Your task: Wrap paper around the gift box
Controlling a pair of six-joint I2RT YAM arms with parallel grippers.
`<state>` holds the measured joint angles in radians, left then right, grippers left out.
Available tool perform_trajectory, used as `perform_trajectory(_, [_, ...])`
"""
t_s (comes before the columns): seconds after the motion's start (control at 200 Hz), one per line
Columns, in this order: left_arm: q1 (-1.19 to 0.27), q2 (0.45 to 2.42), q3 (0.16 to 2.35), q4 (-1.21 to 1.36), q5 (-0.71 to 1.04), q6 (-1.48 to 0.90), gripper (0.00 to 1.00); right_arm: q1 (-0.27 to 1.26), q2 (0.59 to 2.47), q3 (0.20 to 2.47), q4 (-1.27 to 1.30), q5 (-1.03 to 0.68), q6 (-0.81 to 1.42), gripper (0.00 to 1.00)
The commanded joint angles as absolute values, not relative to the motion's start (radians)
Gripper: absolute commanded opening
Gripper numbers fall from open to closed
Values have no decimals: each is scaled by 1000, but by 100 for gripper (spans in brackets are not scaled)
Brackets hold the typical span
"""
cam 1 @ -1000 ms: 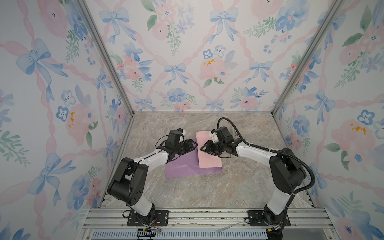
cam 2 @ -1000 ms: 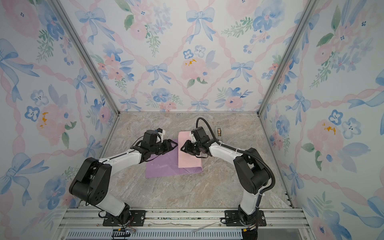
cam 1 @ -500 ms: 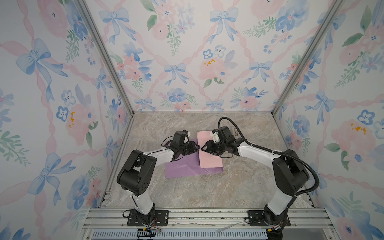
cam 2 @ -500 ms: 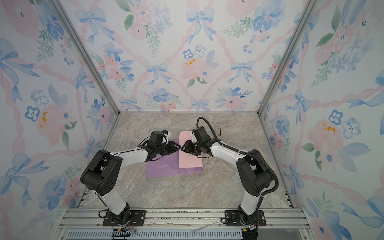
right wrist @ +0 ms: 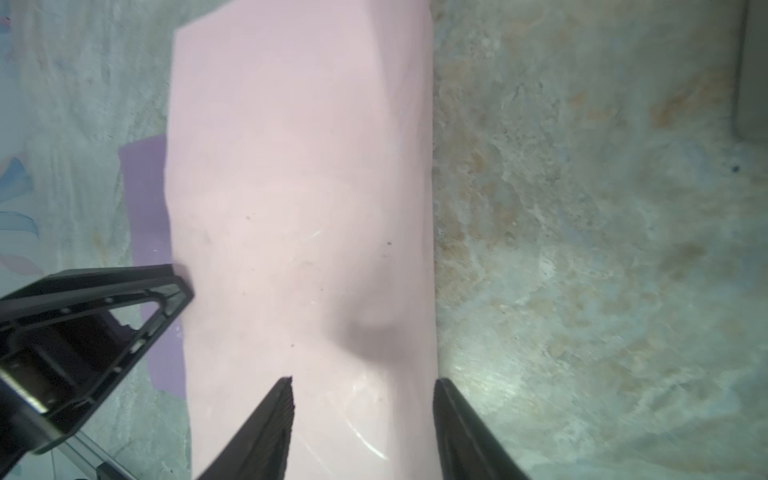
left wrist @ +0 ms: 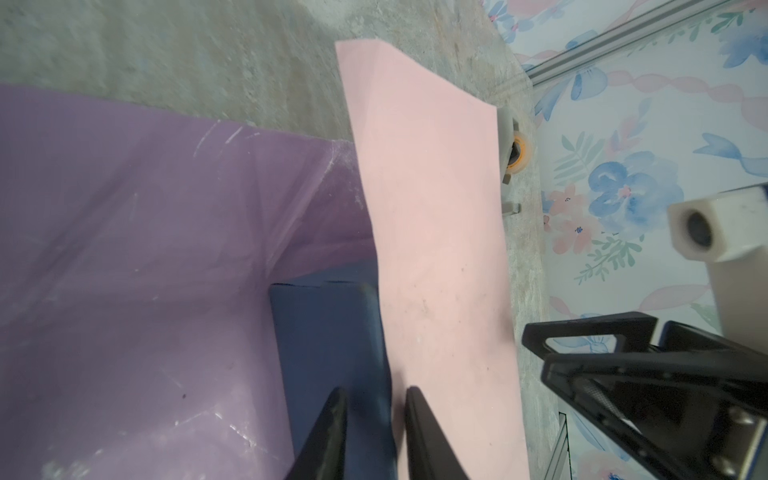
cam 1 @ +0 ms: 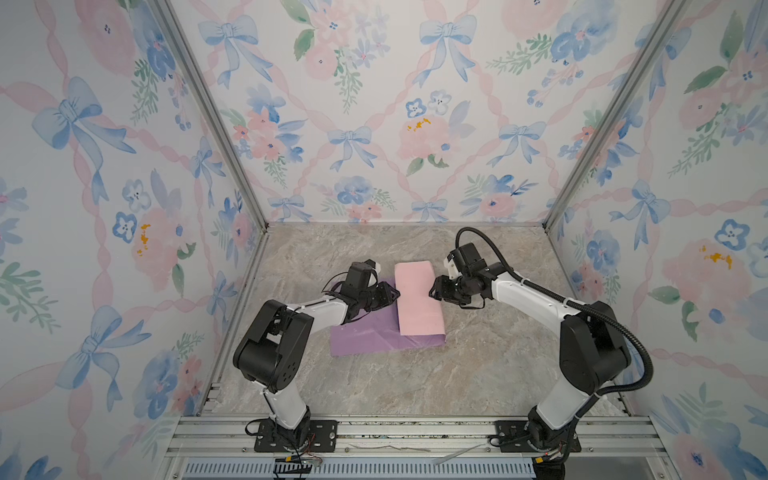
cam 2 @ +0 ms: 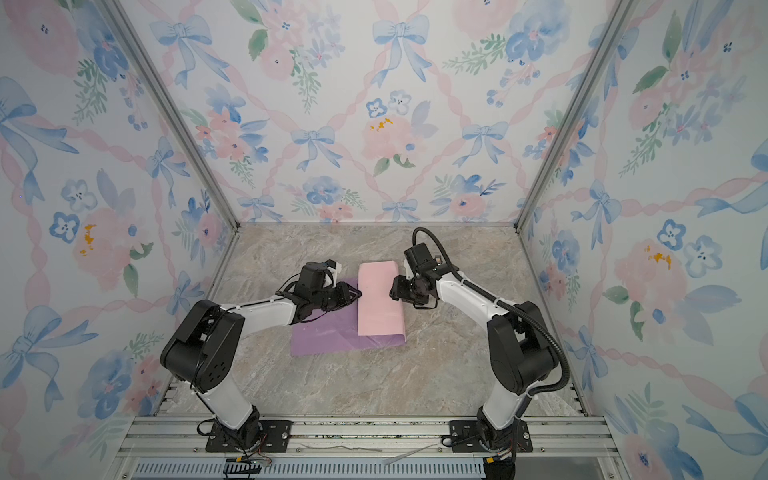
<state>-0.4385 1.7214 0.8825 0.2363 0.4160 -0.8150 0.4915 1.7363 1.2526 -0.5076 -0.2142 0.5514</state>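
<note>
Change: right gripper (right wrist: 361,384) widened, stood open at paper (cam 1: 417,303) flap's 3 o'clock edge; left gripper (left wrist: 374,399) narrowed at 9 o'clock over gift box (left wrist: 324,332), grip impossible to tell; hold probably passing leftward.

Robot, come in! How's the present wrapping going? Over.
Left fingers narrow, astride paper edge. Right fingers open over pink flap. Box partly covered. Nothing in the way.
</note>
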Motion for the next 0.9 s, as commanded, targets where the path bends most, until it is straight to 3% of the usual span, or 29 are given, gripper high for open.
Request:
perform_trajectory(0.0, [-441,1697,861,207,388,-802,27,510,1767,1281,-557,-209,513,56])
perform_trajectory(0.335, [-444,1648,867,203,391,-816,46,564,1799,1312,-606,-134,477,52])
perform_trajectory(0.475, [-451,1662,870,203,390,-814,49,577,1798,1319,-609,-116,472,52])
perform_trajectory(0.715, [-481,1703,864,205,386,-815,49,595,1790,1318,-581,-124,521,54])
perform_trajectory(0.895, [-489,1725,855,210,366,-816,36,593,1763,1313,-573,-140,530,57])
